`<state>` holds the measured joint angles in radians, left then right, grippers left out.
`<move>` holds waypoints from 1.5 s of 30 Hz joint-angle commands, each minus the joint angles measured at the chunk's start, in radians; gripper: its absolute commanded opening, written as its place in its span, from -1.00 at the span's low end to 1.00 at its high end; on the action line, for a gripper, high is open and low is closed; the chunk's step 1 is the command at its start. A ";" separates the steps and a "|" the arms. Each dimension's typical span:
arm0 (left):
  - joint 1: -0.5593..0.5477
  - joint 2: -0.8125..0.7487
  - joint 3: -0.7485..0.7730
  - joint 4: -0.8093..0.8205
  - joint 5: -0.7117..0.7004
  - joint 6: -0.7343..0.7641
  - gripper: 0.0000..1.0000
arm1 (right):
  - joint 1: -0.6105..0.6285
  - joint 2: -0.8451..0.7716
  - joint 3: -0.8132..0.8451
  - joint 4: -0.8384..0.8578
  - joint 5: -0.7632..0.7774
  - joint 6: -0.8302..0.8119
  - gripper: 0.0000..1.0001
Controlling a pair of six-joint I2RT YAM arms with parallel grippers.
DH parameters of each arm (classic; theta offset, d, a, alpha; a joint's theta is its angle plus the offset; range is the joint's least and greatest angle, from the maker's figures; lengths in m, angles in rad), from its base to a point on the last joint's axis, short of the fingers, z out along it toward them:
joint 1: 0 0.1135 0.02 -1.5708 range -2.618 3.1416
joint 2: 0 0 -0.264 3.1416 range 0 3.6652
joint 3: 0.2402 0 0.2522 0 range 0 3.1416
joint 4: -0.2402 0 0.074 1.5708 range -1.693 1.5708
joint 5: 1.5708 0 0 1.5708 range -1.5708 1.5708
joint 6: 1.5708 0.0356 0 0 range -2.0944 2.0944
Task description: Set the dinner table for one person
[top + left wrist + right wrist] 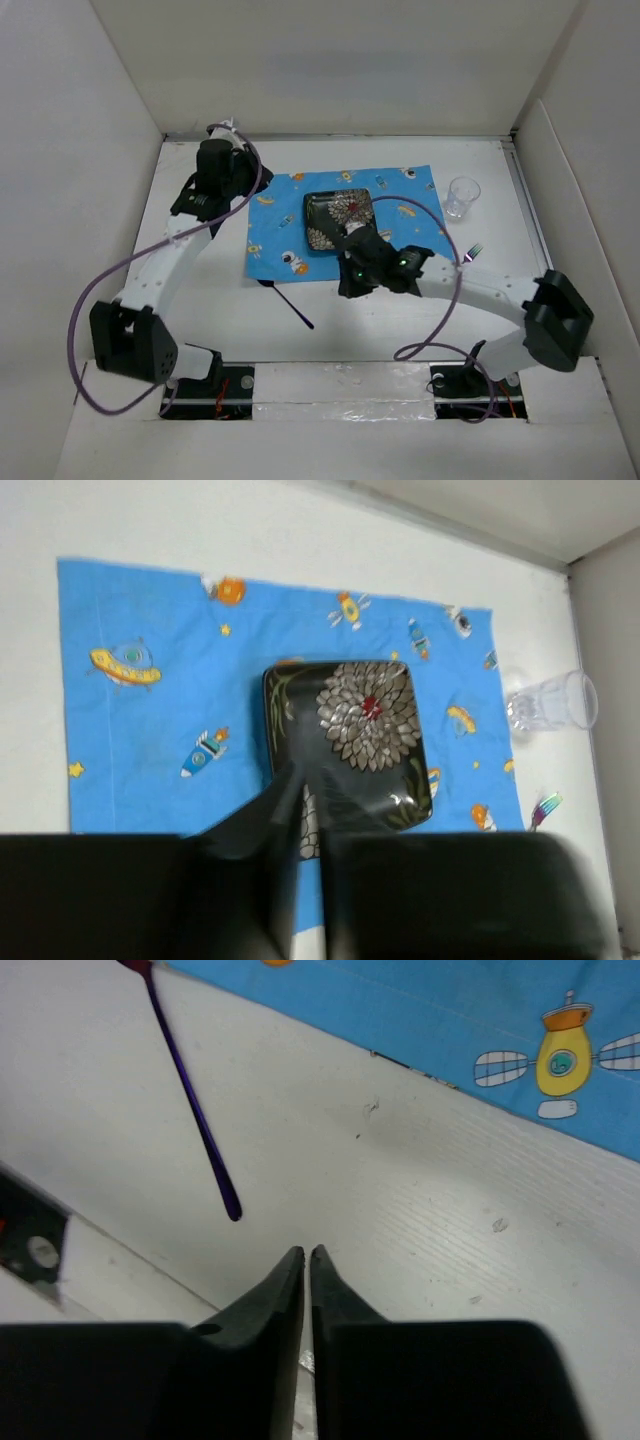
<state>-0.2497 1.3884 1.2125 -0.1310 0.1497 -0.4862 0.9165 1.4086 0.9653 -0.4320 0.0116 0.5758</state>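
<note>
closest to us, in the right wrist view, the right gripper (307, 1260) has its two black fingers pressed together with nothing between them. it hangs over the bare white dinner table (420, 1230), just off the near edge of the blue cloth (420, 1020). a thin purple utensil (190, 1100) lies slanted on the table, ahead of the tips and apart from them. the left gripper (305, 800) is likewise squeezed closed and empty, held off the cloth's far left side. from there we look across at a dark square plate (350, 740) with a floral pattern, resting near the middle of the cloth. past the cloth's right edge a clear glass (553, 702) stands on the table. an iridescent fork (545, 808) lies nearer the arms than the glass. the table spreads out to the white walls all around.
</note>
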 commanded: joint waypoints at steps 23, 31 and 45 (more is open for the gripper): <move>-0.002 -0.420 -0.105 -0.260 -0.093 0.063 -0.31 | 0.242 0.713 0.627 -0.025 0.208 -0.111 -0.26; -0.026 -0.407 -0.071 -0.257 -0.141 0.080 -0.30 | 0.283 0.771 0.655 -0.082 0.283 -0.103 -0.88; -0.005 -0.249 0.178 -0.254 -0.253 0.146 -0.18 | 0.230 0.342 0.606 -0.148 0.226 -0.047 -1.00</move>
<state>-0.2646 1.1156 1.2922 -0.4072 -0.0849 -0.3698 1.2621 1.9293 1.5528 -0.5797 0.2306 0.4973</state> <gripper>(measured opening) 0.404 0.019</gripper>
